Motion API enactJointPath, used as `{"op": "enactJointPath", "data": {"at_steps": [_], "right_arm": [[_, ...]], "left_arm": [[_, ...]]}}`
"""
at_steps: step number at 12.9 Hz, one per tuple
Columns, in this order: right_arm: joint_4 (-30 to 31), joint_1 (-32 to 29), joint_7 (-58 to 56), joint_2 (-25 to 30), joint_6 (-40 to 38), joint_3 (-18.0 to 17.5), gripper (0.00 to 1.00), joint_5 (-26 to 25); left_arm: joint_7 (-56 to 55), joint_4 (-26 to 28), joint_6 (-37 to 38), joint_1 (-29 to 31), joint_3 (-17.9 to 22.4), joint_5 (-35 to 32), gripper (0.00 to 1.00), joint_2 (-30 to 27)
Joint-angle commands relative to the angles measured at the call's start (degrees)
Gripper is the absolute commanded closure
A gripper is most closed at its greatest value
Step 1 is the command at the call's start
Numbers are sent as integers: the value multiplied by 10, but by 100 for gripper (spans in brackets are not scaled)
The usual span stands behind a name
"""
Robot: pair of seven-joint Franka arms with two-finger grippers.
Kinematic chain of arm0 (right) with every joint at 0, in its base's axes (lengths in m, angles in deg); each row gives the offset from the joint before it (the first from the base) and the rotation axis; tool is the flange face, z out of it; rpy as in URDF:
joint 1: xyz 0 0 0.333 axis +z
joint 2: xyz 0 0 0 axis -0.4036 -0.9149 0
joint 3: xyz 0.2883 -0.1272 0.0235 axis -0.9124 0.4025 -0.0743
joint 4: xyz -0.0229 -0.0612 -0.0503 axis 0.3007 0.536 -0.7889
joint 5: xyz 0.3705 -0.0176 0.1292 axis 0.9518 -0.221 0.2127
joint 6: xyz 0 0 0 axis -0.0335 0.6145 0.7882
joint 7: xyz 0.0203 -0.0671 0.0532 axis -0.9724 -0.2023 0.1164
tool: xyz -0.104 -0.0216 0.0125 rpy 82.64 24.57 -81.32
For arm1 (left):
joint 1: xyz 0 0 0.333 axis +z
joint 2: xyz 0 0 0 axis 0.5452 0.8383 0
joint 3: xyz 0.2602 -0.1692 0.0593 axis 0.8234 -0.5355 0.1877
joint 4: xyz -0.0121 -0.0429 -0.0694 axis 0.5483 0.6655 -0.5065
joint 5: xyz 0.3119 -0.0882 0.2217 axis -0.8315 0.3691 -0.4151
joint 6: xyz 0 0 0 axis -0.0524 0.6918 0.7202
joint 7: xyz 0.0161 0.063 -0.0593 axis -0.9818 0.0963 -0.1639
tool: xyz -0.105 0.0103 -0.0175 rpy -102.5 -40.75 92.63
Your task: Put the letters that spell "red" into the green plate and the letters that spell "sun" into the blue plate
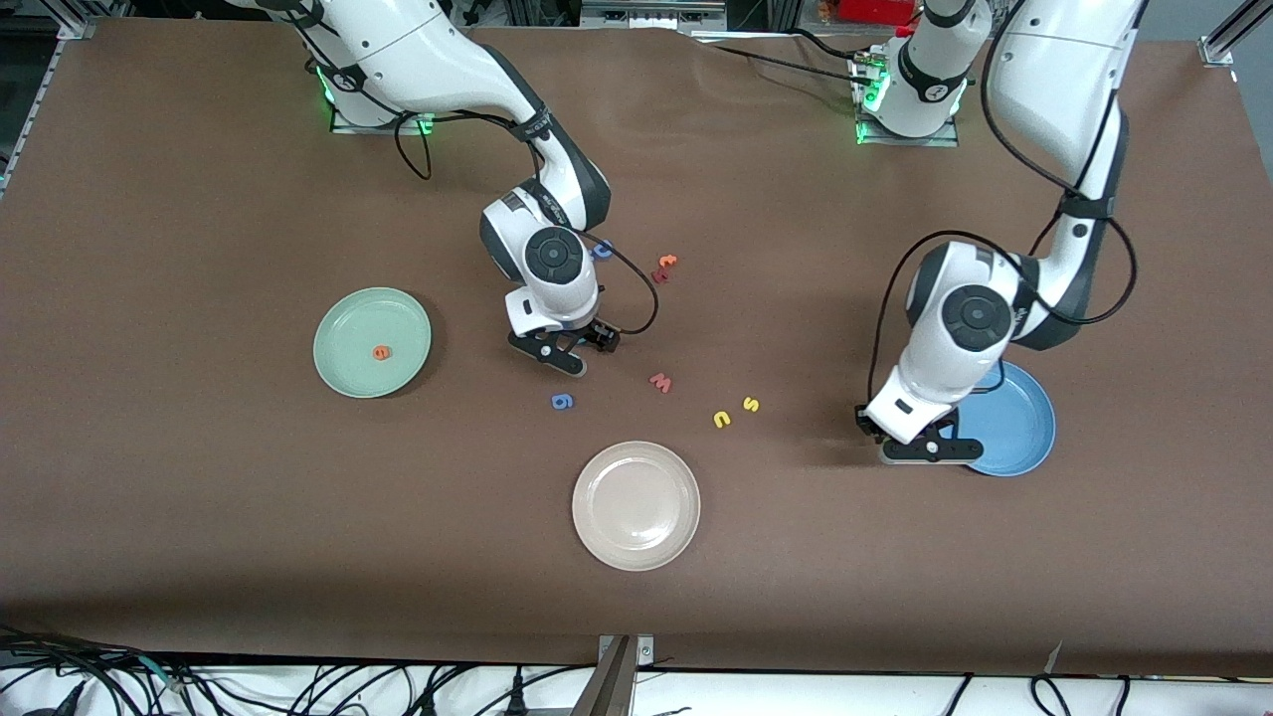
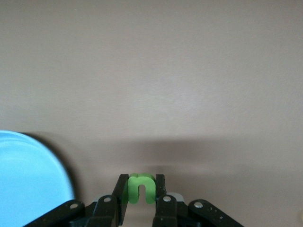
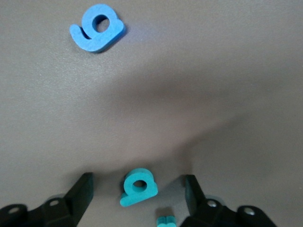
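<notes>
Nearest the camera, the cream plate (image 1: 636, 505) is lying bare. Beside the blue plate (image 1: 1019, 423), the left gripper (image 2: 141, 191) is pinching the green "n" (image 2: 140, 187); the right gripper (image 3: 137, 194) is straddling the teal "d" (image 3: 138, 187), fingers apart.

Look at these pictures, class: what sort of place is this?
Probably a robotics lab: two white robot arms bolted to a brown-covered table, cables trailing along its edge, and a staged sorting exercise of small toy foam letters and round plates like the cream-white plate.
</notes>
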Motion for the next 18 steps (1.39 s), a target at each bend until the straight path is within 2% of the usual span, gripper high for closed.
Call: {"op": "enactJointPath", "data": {"at_steps": [1, 4, 7, 9, 13, 18], "right_arm": [[-11, 5, 7, -5, -4, 6, 41, -3], [-11, 5, 6, -5, -5, 7, 65, -3], [-10, 5, 5, -6, -5, 7, 78, -3], [-10, 5, 4, -5, -6, 7, 91, -4], [-14, 1, -4, 9, -13, 11, 91, -3], [-43, -2, -99, 47, -124, 55, 91, 4]], "left_arm": [[112, 21, 36, 33, -5, 37, 83, -43], [201, 21, 61, 62, -5, 38, 83, -52], [249, 27, 63, 84, -5, 41, 83, -59], [268, 48, 63, 94, -5, 41, 83, -74], [356, 54, 63, 133, -3, 41, 83, -69], [374, 55, 59, 157, -3, 41, 85, -33]]}}
